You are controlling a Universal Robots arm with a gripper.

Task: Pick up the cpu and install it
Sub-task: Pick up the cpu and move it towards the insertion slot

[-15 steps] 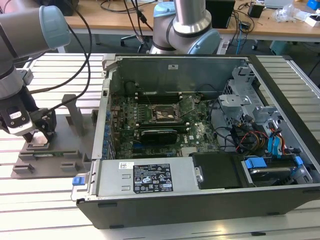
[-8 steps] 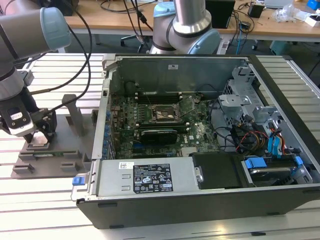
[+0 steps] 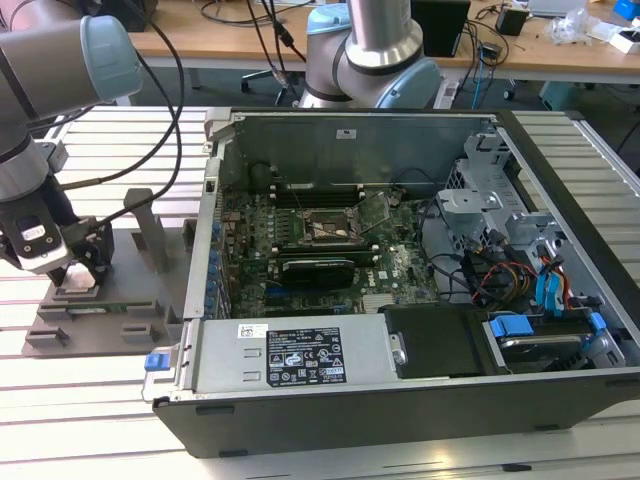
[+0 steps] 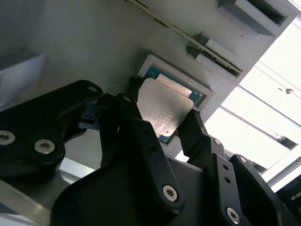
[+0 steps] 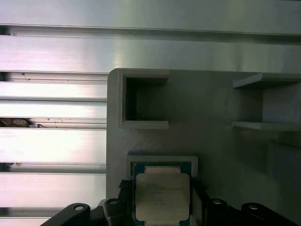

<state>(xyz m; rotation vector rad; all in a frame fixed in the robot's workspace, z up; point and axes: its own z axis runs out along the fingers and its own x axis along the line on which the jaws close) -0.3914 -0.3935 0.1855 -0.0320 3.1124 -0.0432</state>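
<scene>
A: Where do we have the cpu [image 5: 162, 197] right now?
B: We see it lying flat, silver lid up, seated in a shallow square pocket [image 5: 162, 159] near one edge of the grey tray [image 5: 211, 99].
A: And the gripper [image 3: 75, 278]?
B: In the exterior view we find it lowered over the tray's end at the exterior view's left. In both wrist views its black fingers [image 4: 192, 131] stand spread, one on each side of the cpu, right against its edges. So we call the hand part open, holding the cpu by its sides.
A: Where does the tray sit?
B: On the slatted metal table [image 3: 100, 410], just beside the open computer case [image 3: 350, 125] — on the case's side toward the exterior view's left.
A: And the socket [image 3: 325, 228]?
B: We see it on the board inside the case — well apart from the gripper
</scene>
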